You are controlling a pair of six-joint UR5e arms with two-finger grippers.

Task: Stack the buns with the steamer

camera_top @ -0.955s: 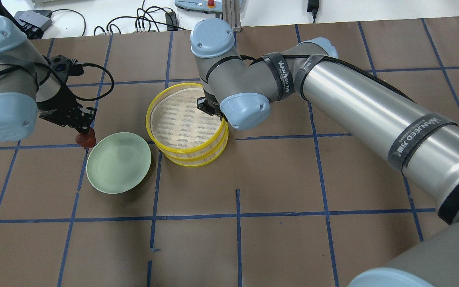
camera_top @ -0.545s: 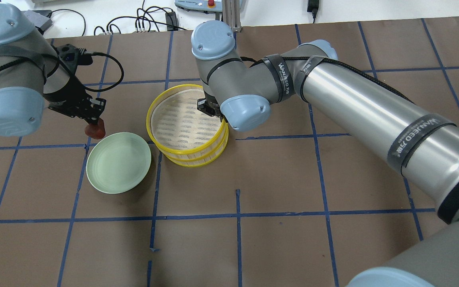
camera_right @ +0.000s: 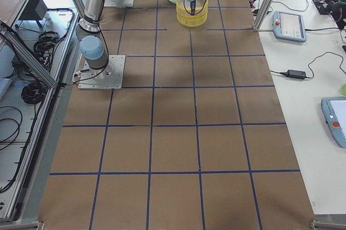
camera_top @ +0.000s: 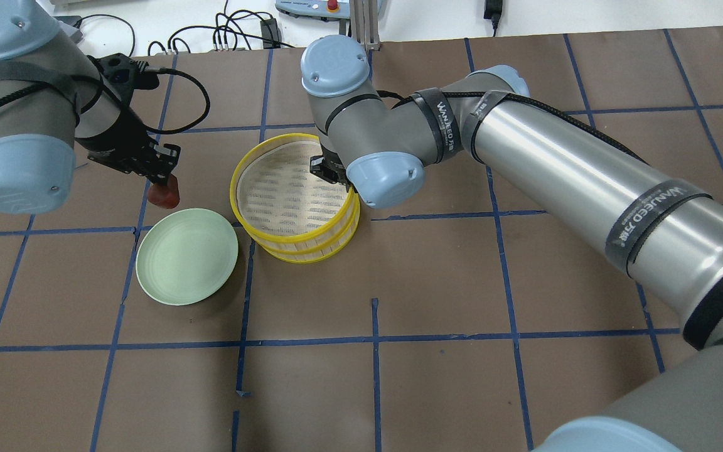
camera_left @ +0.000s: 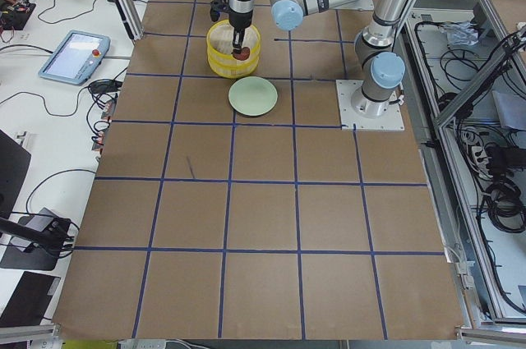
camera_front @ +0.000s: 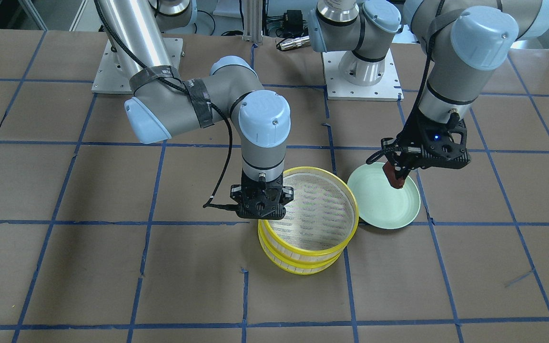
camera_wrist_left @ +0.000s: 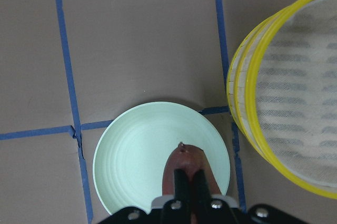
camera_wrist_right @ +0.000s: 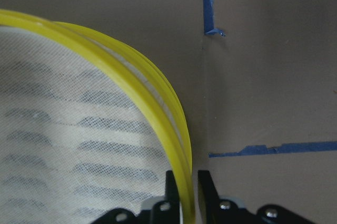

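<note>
The left gripper (camera_front: 396, 174) is closed on the reddish-brown bun (camera_front: 395, 180), holding it in the air over the pale-green plate (camera_top: 186, 270), which lies just left of the steamer. The grip looks narrow, on the bun's top end, so a quick swing to the right might let the soft lump twist or slip out and drop onto the plate or the table. The right gripper (camera_wrist_right: 188, 191) is clamped across the yellow rim of the upper tier (camera_top: 286, 188), one finger inside and one outside, at its right side. That tier looks slightly askew on the lower tier (camera_top: 304, 254), so any tug there could slide it off. The right wrist also crowds the tier's right side, so a wide approach risks a knock. The white bun shows in no view
</note>
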